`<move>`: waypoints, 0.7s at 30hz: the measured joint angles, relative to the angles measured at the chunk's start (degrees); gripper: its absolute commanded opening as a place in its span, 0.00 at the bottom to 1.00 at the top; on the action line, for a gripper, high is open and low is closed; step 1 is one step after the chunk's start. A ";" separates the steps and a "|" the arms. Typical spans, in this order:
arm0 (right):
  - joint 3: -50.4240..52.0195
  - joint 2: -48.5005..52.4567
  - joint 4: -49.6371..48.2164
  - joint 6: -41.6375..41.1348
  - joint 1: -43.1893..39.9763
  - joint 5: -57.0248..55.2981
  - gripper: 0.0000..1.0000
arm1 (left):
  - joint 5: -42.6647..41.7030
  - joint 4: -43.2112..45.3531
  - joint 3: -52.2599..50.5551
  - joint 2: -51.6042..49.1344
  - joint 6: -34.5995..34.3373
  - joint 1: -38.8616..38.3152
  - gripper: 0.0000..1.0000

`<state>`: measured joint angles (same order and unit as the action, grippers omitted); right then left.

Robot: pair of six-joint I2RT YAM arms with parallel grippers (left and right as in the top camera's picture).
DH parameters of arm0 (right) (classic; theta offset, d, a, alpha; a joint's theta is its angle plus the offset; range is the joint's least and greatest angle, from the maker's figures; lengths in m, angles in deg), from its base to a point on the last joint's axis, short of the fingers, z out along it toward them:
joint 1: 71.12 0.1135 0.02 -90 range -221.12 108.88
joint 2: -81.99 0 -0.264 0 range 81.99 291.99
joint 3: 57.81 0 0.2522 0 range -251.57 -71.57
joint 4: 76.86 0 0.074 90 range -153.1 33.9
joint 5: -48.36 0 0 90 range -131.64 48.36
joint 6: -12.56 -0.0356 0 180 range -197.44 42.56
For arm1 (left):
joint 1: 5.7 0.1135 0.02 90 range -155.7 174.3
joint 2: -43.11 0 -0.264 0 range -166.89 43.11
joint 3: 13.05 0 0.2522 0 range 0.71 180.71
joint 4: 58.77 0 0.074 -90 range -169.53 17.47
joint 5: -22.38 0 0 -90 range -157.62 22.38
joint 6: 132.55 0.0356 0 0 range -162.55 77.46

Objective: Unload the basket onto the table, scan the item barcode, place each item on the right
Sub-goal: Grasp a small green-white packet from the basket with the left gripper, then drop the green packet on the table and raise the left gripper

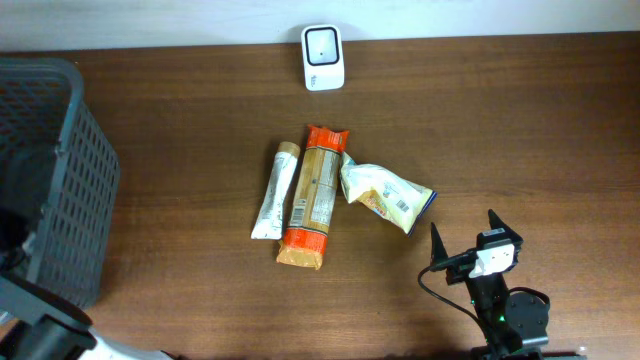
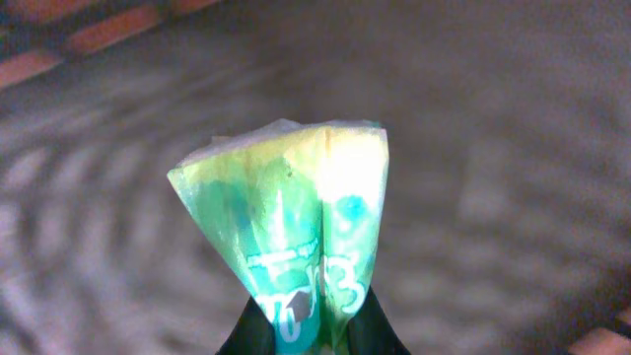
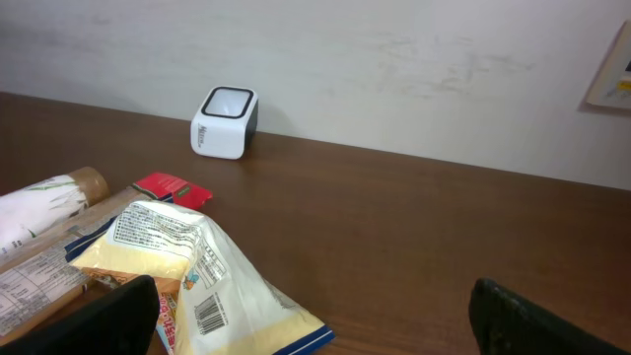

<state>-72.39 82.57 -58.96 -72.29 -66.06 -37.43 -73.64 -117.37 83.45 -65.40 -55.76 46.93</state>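
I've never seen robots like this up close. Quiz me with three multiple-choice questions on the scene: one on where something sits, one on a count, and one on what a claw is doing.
1. The white scanner stands at the table's:
A. far edge
B. near edge
C. left edge

2. Packets lying on the open table:
A. two
B. three
C. five

3. The left claw is:
A. wide open and empty
B. shut on a green packet
C. shut on nothing

Answers:
1 A, it sits by the wall.
2 B, a white packet, an orange pack and a yellow bag lie side by side.
3 B, the left wrist view shows it pinching the packet's end.
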 measured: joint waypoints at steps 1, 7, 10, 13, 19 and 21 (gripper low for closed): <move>0.00 0.00 0.00 0.00 0.00 0.00 0.99 | -3.61 1.03 0.55 3.02 0.17 -1.53 0.00; 0.00 0.00 0.00 -0.02 0.00 0.00 0.99 | -10.82 9.64 6.60 23.39 2.29 -15.56 0.00; 0.00 0.02 0.00 -0.02 0.00 -0.02 0.99 | -11.63 7.85 7.26 30.16 6.62 -26.73 0.00; 0.00 0.00 -0.02 0.00 0.00 0.00 0.99 | -11.37 -0.07 6.82 29.59 9.40 -38.36 0.00; 0.00 0.00 0.00 -0.02 0.00 0.00 0.99 | -10.47 -2.45 -2.38 14.67 14.78 -53.57 0.00; 0.00 0.00 0.00 0.00 0.00 0.00 0.99 | -10.21 -2.54 -3.08 7.21 16.22 -56.52 0.00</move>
<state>-72.39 82.57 -58.96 -72.29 -66.06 -37.43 -83.85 -119.90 80.37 -58.19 -39.54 -9.60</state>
